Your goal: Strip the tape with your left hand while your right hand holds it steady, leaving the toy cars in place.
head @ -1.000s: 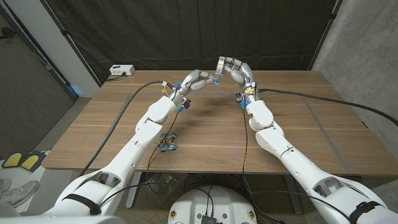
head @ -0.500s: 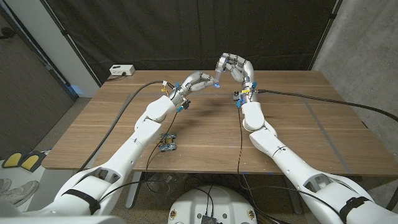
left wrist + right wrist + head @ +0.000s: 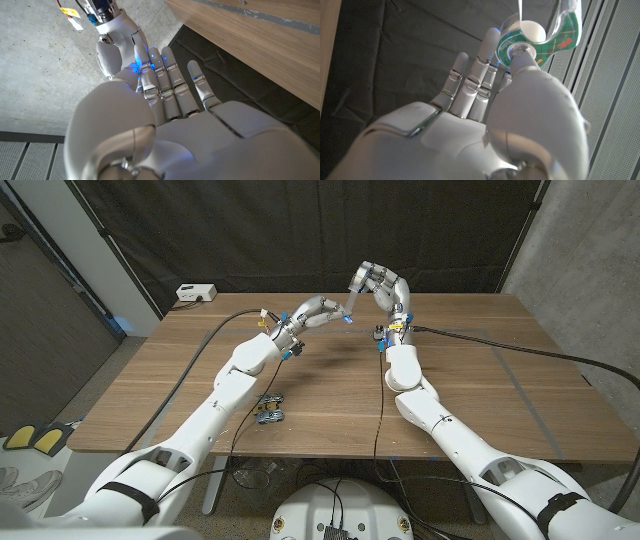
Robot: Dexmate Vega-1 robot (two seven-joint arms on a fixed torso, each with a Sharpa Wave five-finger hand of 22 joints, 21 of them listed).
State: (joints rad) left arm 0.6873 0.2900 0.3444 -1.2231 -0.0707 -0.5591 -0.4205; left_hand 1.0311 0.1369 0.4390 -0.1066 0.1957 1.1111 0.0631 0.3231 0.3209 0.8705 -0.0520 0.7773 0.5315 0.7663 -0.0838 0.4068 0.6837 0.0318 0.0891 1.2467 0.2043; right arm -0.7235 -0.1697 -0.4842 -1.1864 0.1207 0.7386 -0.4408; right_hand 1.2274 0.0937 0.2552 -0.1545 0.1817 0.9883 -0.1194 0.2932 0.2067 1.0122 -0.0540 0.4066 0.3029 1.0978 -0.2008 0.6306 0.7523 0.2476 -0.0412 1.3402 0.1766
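right wrist view: right hand (image 3: 470, 130) fingers (image 3: 485, 55) pinching a green tartan tape dispenser (image 3: 540, 35); some writing legible.

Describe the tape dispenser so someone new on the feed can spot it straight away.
Start at the far edge of the wooden table, where the two raised hands meet. The right hand holds the tape dispenser up in the air, off the table. It is a small clear plastic holder with a green plaid label, unlike the toy car lying on the table near the front edge.
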